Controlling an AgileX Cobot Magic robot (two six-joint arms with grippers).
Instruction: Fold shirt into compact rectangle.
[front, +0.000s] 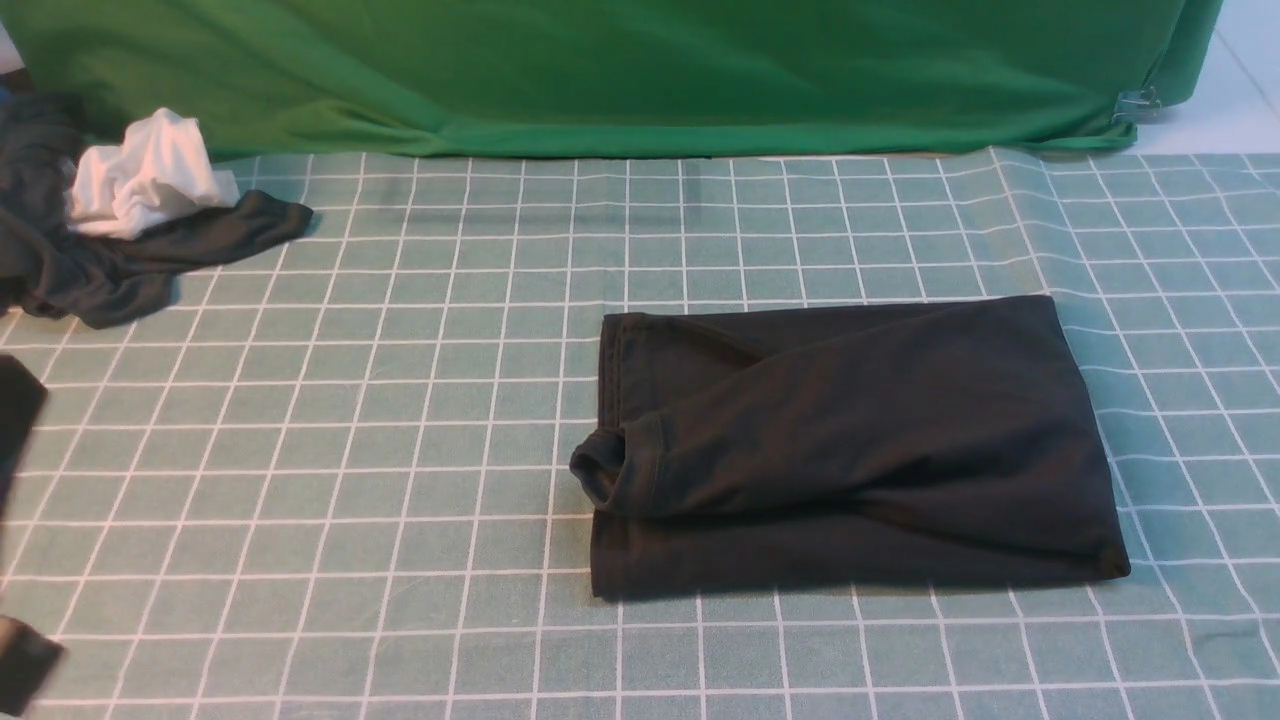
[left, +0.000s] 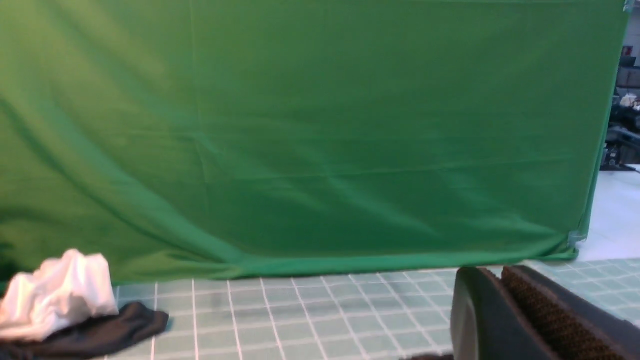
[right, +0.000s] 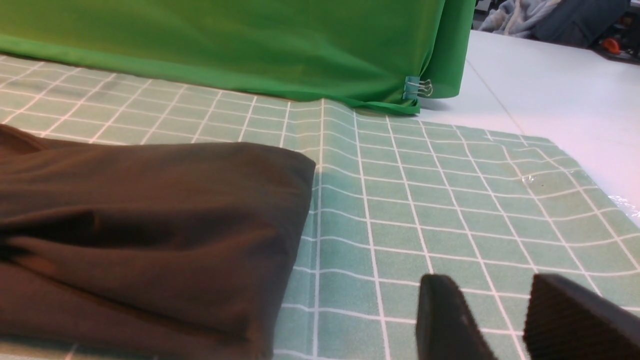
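Both arms are off the shirt (front: 850, 440), which lies folded into a rough rectangle on the grid cloth (front: 400, 450), right of centre, nearer the near edge than the green backdrop (front: 620, 70). One cuff (front: 600, 470) pokes out at the shirt's left edge, with a sleeve lying diagonally across the top. The right edge looks clean in the right wrist view, a soft fold, nothing trailing. The right gripper (right: 505, 320) is held well above bare cloth just right of the shirt, jaws parted with a clear gap, nothing between them. The left gripper (left: 500, 310) is moving out at the left, facing the backdrop; its fingers lie pressed together, empty. At far left there's a dark garment (front: 100, 260) bunched with a white cloth (front: 150, 185), well apart from the shirt, not part of this. My read: folding is basically done, or one fold short. Shape is rectangular but still wide left to right, so "compact" may want one more fold, right edge carried over to the left edge. That would need the right gripper to pinch the near-right corner (front: 1110, 565) through all layers, lift just enough to clear, and lay it over without dragging the bottom layer. Tuck or flatten the cuff first or it will bulge. Risk: grabbing only the top layer and unfolding the stack.
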